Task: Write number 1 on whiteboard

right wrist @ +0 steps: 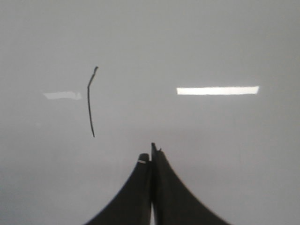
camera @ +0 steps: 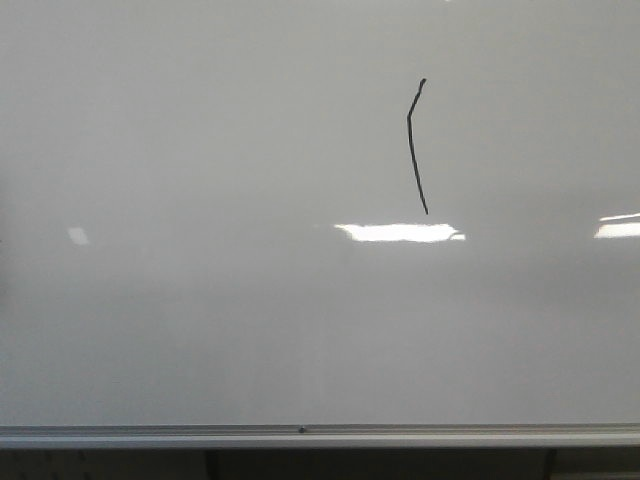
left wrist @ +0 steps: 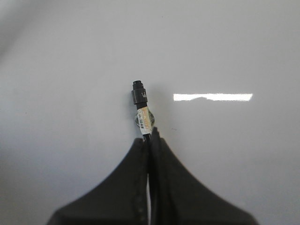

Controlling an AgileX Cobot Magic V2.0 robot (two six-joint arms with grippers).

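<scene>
The whiteboard (camera: pixel 200 200) fills the front view, glossy pale grey, with a silver rim along its lower edge. The number 1 (camera: pixel 416 145) is a thin black near-vertical stroke, bent near its top, right of centre; the same number 1 (right wrist: pixel 90 102) shows in the right wrist view. Neither arm appears in the front view. My left gripper (left wrist: pixel 149 138) is shut on a black marker (left wrist: pixel 141 106) with a whitish label, which sticks out of the fingertips toward the board. My right gripper (right wrist: pixel 151 157) is shut with nothing in it, its tips off to the side of the stroke.
Bright white rectangular light reflections (camera: pixel 398 232) lie on the board under the stroke and at the right edge (camera: pixel 618 226). The aluminium rim (camera: pixel 300 433) runs along the board's lower edge, with dark space beneath it.
</scene>
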